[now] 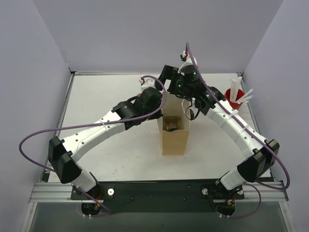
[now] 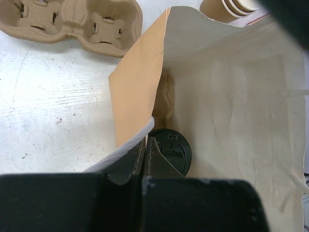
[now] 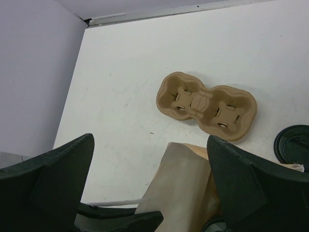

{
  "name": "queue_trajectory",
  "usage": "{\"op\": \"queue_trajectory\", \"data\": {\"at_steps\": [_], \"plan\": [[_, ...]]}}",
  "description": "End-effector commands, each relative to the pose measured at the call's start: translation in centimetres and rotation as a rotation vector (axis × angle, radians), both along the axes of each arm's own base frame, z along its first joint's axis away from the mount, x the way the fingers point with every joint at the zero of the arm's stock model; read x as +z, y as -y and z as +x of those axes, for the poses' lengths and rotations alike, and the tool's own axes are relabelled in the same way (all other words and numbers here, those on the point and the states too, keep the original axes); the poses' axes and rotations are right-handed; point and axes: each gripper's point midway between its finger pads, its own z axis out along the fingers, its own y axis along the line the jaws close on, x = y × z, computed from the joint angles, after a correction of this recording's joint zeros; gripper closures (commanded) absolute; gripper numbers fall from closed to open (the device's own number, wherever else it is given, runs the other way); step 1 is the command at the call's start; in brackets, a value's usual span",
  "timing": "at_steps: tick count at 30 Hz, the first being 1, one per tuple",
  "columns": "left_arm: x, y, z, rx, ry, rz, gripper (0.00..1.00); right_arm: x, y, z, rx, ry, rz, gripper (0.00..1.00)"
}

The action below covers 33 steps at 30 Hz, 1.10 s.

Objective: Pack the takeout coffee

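Note:
The takeout coffee stands inside the upright brown paper bag (image 1: 174, 137). Only its black lid (image 2: 172, 150) shows, deep in the bag, and the top view shows that lid (image 1: 170, 125) too. My left gripper (image 2: 146, 145) is shut on the bag's left rim by its white handle strip and holds the mouth open; in the top view it (image 1: 159, 112) is at the bag's top left corner. My right gripper (image 3: 149, 145) is open and empty, above and just behind the bag's mouth (image 3: 186, 183); it (image 1: 189, 107) also shows in the top view.
A brown pulp cup carrier (image 3: 207, 104) lies on the table behind the bag, also in the left wrist view (image 2: 72, 21). A stack of kraft cups (image 2: 231, 7) stands by the bag. A black lid (image 3: 293, 143) sits at the right. The red cup with white straws (image 1: 234, 96) stands at the back right.

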Motion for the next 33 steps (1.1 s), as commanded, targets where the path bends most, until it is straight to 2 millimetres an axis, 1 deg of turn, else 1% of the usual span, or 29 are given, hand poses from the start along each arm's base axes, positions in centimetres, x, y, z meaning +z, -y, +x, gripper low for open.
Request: {"op": "queue_trajectory", "data": {"at_steps": [1, 4, 5, 7, 9, 11, 12, 13, 14, 15, 16, 18, 19, 20, 21, 22, 24, 25, 26, 28, 29, 32, 33], "plan": [[1.6, 0.7, 0.7, -0.011, 0.035, -0.031, 1.0, 3.3, -0.2, 1.9, -0.013, 0.093, 0.041, 0.04], [1.6, 0.6, 0.8, -0.01, 0.035, -0.029, 1.0, 3.6, 0.3, 2.5, -0.029, 0.103, 0.04, 0.04], [1.6, 0.7, 0.8, -0.012, 0.035, -0.029, 1.0, 4.2, 0.5, 2.7, -0.034, 0.117, 0.044, 0.04], [1.7, 0.8, 0.8, -0.012, 0.035, -0.032, 1.0, 4.8, 0.9, 2.9, -0.04, 0.128, 0.042, 0.04], [1.9, 0.8, 0.9, -0.014, 0.037, -0.033, 1.0, 5.7, 1.6, 3.0, -0.054, 0.139, 0.032, 0.04], [2.1, 0.7, 1.0, -0.012, 0.042, -0.035, 1.0, 5.8, 2.6, 3.0, -0.08, 0.137, 0.005, 0.04], [2.2, 0.7, 1.0, -0.01, 0.043, -0.036, 1.0, 6.5, 3.1, 3.0, -0.092, 0.15, -0.008, 0.03], [2.2, 0.7, 1.0, -0.01, 0.043, -0.036, 1.0, 6.5, 3.5, 3.0, -0.101, 0.147, -0.02, 0.03], [2.2, 0.7, 1.0, -0.011, 0.043, -0.04, 1.0, 6.1, 4.1, 2.8, -0.11, 0.13, -0.042, 0.03], [2.3, 0.7, 1.0, -0.011, 0.044, -0.041, 1.0, 6.1, 5.2, 2.9, -0.141, 0.128, -0.057, 0.03], [2.3, 0.8, 1.1, -0.011, 0.045, -0.043, 1.0, 5.8, 5.7, 2.9, -0.152, 0.118, -0.066, 0.03], [2.3, 0.8, 1.0, -0.014, 0.044, -0.042, 1.0, 5.5, 7.2, 2.5, -0.18, 0.096, -0.087, 0.03], [2.3, 0.7, 1.0, -0.011, 0.043, -0.04, 1.0, 4.9, 8.4, 2.6, -0.203, 0.08, -0.103, 0.03], [2.3, 0.8, 1.0, -0.011, 0.044, -0.043, 1.0, 4.9, 9.3, 2.1, -0.216, 0.072, -0.105, 0.03], [2.4, 0.7, 1.0, -0.011, 0.044, -0.044, 1.0, 4.6, 9.9, 1.9, -0.226, 0.062, -0.111, 0.03], [2.4, 0.8, 1.0, -0.013, 0.045, -0.046, 1.0, 3.9, 11.2, 2.0, -0.255, 0.043, -0.12, 0.03], [2.5, 0.8, 1.0, -0.009, 0.045, -0.049, 1.0, 3.5, 12.7, 1.4, -0.284, 0.024, -0.13, 0.03], [2.7, 0.8, 1.0, -0.01, 0.049, -0.053, 0.98, 3.2, 13.4, 1.3, -0.299, 0.012, -0.134, 0.03], [2.6, 0.8, 1.0, -0.011, 0.048, -0.052, 0.97, 2.5, 14.7, 1.0, -0.322, -0.013, -0.151, 0.03], [2.8, 0.9, 1.1, -0.011, 0.051, -0.057, 0.95, 2.0, 15.9, 0.5, -0.346, -0.031, -0.172, 0.03], [2.9, 0.9, 1.1, -0.014, 0.053, -0.059, 0.94, 1.5, 17.4, 0.1, -0.387, -0.05, -0.198, 0.03], [3.1, 1.0, 1.2, -0.015, 0.058, -0.062, 0.91, 0.3, 19.6, -0.7, -0.443, -0.09, -0.251, 0.04], [3.2, 1.0, 1.2, -0.015, 0.059, -0.063, 0.89, -0.6, 20.5, -0.9, -0.46, -0.112, -0.27, 0.04]]}}
